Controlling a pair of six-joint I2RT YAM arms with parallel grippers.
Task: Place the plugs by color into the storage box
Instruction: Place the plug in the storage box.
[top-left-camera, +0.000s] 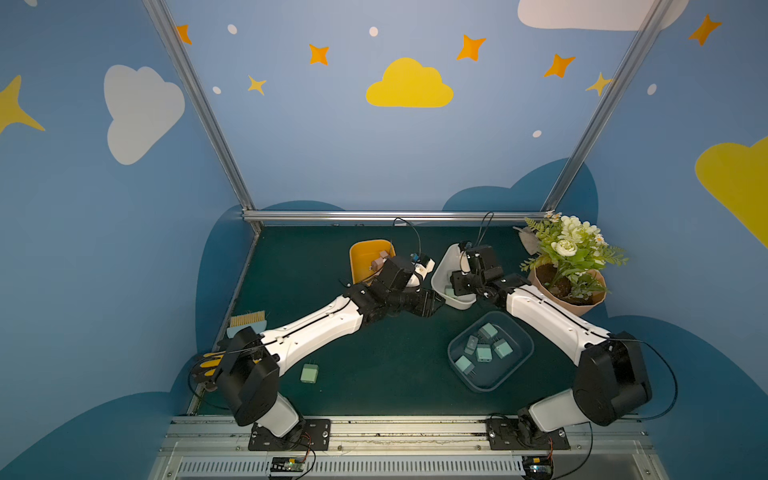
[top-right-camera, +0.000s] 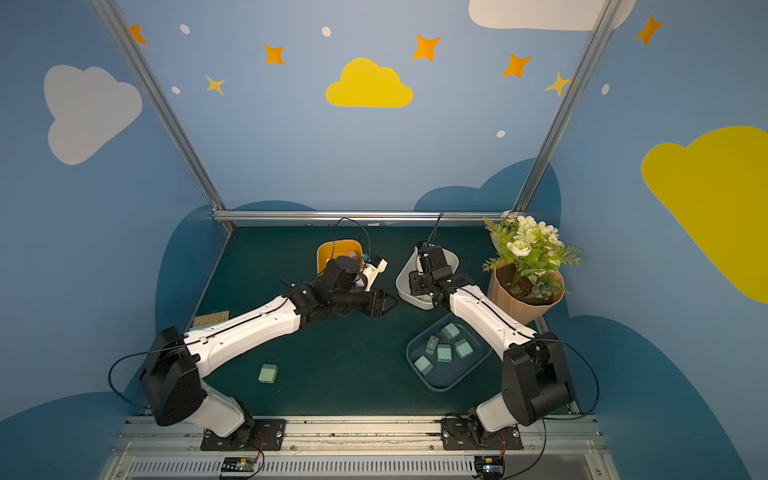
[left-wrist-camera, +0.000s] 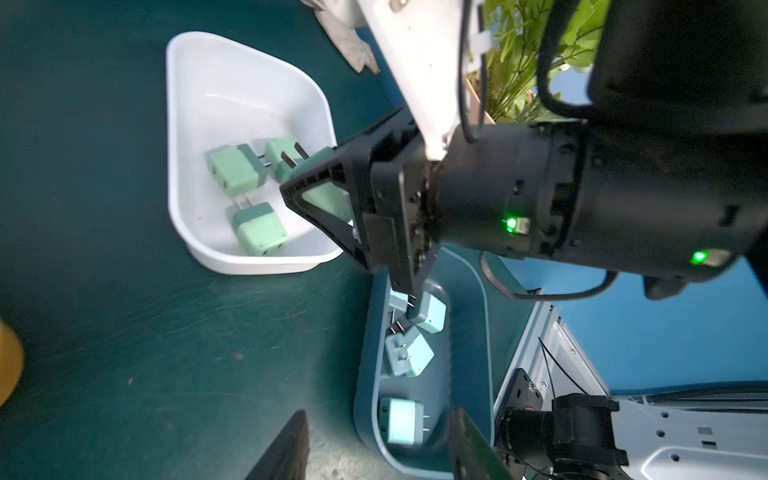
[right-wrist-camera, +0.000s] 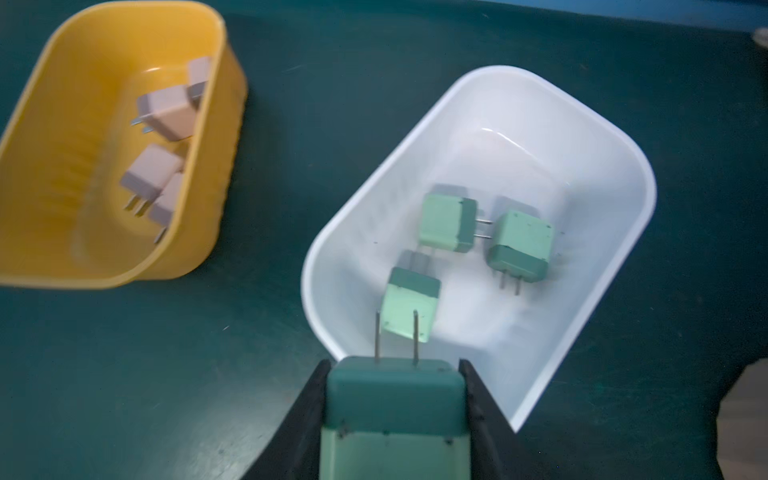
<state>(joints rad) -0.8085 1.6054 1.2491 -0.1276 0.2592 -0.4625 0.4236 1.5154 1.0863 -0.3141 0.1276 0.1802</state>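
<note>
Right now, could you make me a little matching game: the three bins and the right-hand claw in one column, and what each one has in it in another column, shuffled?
Column one
1. yellow bin
2. white bin
3. blue bin
4. right gripper

Column two
A. teal plugs
B. single green plug, clamped between the jaws with its prongs pointing outward
C. pink plugs
D. three green plugs lying loose

Pairs: 1-C, 2-D, 3-A, 4-B

No legible text, labels or numbers
</note>
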